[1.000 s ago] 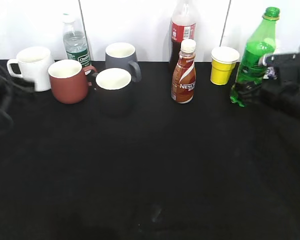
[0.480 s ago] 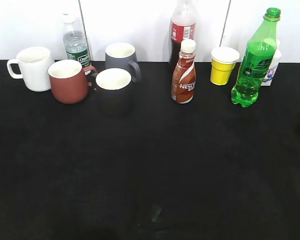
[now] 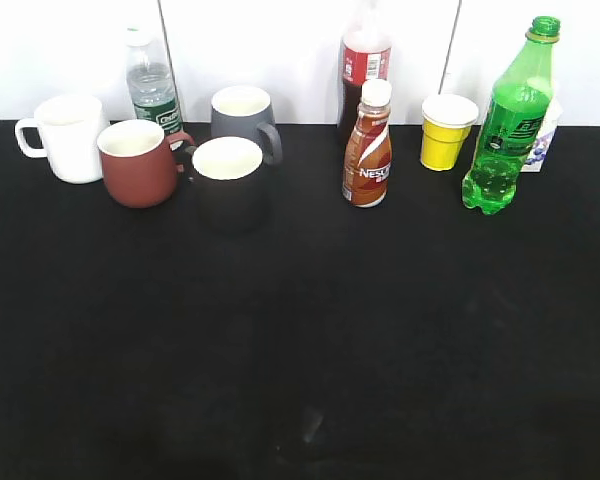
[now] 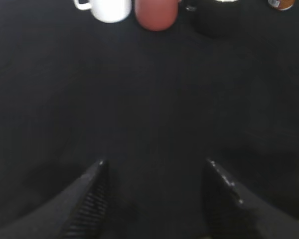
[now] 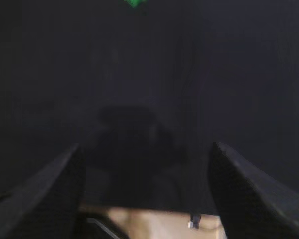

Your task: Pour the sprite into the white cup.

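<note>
- the sprite (image 3: 508, 120) stands upright, cap on, at the far right of the table (image 3: 310, 340), just right of a yellow paper cup (image 3: 447, 130); the white cup (image 3: 66, 136) sits at the far left, beside a reddish-brown mug (image 3: 137, 162).
- neither arm shows in the exterior view. the left gripper (image 4: 157, 191) hangs over bare table with its fingers spread, the white cup at the top of its view; the right gripper (image 5: 144, 184) also has its fingers spread, with only a green sliver of the bottle at the top edge.
- the step in hand looks like the retreat: both arms have drawn up and away from the bottle and the cup, grippers open, with nothing left to grasp.
- bottle and cup are well apart, and neither need be carried now.
- compared with a second ago, the right arm that was by the sprite is gone from the exterior view, as is the dark shape at the left edge; the bottle stands free in its place.
</note>
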Controlling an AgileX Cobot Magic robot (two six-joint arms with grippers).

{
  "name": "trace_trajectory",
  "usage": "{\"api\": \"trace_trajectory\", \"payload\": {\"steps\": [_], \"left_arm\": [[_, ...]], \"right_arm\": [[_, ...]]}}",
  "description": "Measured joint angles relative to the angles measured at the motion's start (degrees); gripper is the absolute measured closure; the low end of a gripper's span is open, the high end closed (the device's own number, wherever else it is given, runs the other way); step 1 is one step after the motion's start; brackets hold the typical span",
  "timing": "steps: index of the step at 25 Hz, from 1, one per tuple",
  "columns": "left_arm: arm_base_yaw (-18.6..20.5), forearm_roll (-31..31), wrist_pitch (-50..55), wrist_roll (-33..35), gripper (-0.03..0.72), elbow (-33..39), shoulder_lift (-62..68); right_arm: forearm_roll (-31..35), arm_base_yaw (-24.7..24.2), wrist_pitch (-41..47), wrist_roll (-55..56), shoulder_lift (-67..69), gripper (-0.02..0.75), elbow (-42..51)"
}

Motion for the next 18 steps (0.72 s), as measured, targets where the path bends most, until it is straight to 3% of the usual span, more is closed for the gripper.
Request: {"api": "trace_trajectory", "payload": {"steps": [2, 5, 10, 16, 18], "left_arm": [[0.00, -2.42, -4.91, 2.50, 0.230, 3.34, 0.00], [0.00, -3.76, -6.38, 3.70, 0.229, 5.64, 0.05], [0.00, -3.82, -6.55, 4.20, 0.235, 5.65, 0.05], [0.00, -3.85, -6.55, 4.20, 0.298, 5.65, -0.21], [3.54, -3.46, -6.61, 4.20, 0.321, 5.65, -1.73]], "right_arm": [[0.00, 0.00, -1.82, -1.85, -4.38, 0.163, 6.50], [0.36, 0.00, -6.62, -2.36, -5.63, 0.164, 8.86], [0.47, 0.00, -7.28, -2.38, -5.75, 0.164, 9.05], [0.47, 0.00, -7.36, -2.43, -5.75, 0.165, 9.05], [0.51, -1.62, -7.38, -2.43, -7.07, 0.165, 9.05]]}}
